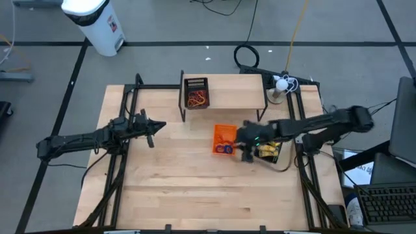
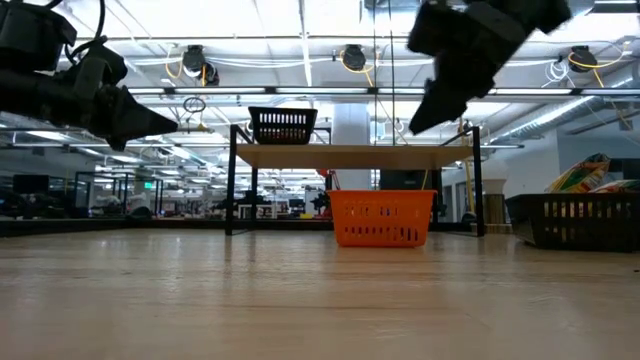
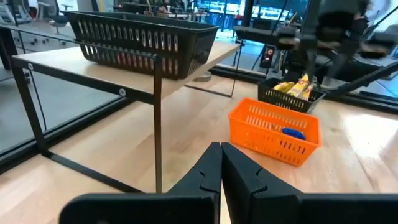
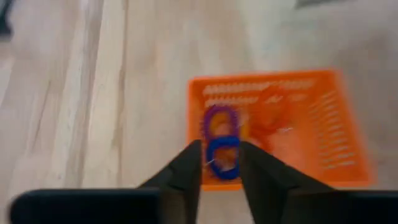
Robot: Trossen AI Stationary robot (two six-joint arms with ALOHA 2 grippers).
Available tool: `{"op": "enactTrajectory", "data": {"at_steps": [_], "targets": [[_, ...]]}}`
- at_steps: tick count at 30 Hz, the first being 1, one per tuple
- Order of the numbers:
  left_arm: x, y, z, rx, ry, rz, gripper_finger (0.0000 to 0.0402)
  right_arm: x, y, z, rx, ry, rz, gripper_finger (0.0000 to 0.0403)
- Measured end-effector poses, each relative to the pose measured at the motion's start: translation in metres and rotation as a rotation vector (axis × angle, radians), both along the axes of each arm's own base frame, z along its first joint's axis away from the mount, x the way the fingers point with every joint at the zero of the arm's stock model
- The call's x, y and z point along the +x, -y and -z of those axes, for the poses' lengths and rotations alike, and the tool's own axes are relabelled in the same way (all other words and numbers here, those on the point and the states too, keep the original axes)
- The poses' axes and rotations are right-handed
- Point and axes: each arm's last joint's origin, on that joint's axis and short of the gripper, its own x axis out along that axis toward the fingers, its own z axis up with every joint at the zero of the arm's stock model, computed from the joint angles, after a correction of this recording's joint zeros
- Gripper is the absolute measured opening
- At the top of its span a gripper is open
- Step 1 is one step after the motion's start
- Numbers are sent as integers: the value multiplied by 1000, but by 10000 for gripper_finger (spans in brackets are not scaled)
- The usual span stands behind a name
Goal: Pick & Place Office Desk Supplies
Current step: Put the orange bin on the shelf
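An orange basket (image 1: 224, 133) stands on the table and holds a purple ring (image 4: 217, 120) and a blue ring (image 4: 224, 158). My right gripper (image 1: 246, 153) hovers high above the table beside this basket, open and empty; in the right wrist view the rings show far below between its fingers (image 4: 221, 165). A black basket (image 1: 268, 153) to its right holds yellow packets (image 3: 297, 87). Another black basket (image 1: 197, 93) with red and tan rubber bands (image 1: 198, 99) sits on a raised shelf. My left gripper (image 1: 159, 125) waits shut over the table's left part.
The wooden shelf (image 1: 234, 91) on thin black legs (image 3: 157, 124) stands along the far side of the table. A black frame rail (image 1: 305, 140) runs down each side. Bare wood lies across the near half of the table (image 1: 208, 195).
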Motion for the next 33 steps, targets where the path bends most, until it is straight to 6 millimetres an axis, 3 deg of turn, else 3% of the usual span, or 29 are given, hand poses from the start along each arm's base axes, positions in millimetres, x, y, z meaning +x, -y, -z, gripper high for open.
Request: {"op": "enactTrajectory", "data": {"at_steps": [6,11,25,28,31,33], "targets": [[0,0,1,-3,-11,-2,5,48,-27,10,-2,-178,-16,177],[0,0,1,-32,-3,0,5,68,-33,33,-95,-283,69,183],[0,0,2,-55,-10,8,6,79,-30,71,-95,-399,60,132],[0,0,2,-54,-10,8,6,78,-30,70,-109,-404,37,93],[0,0,2,-54,-10,8,6,75,-30,72,-118,-442,-13,23],[0,0,2,-55,-10,8,5,74,-30,72,-130,-452,-18,11]]}}
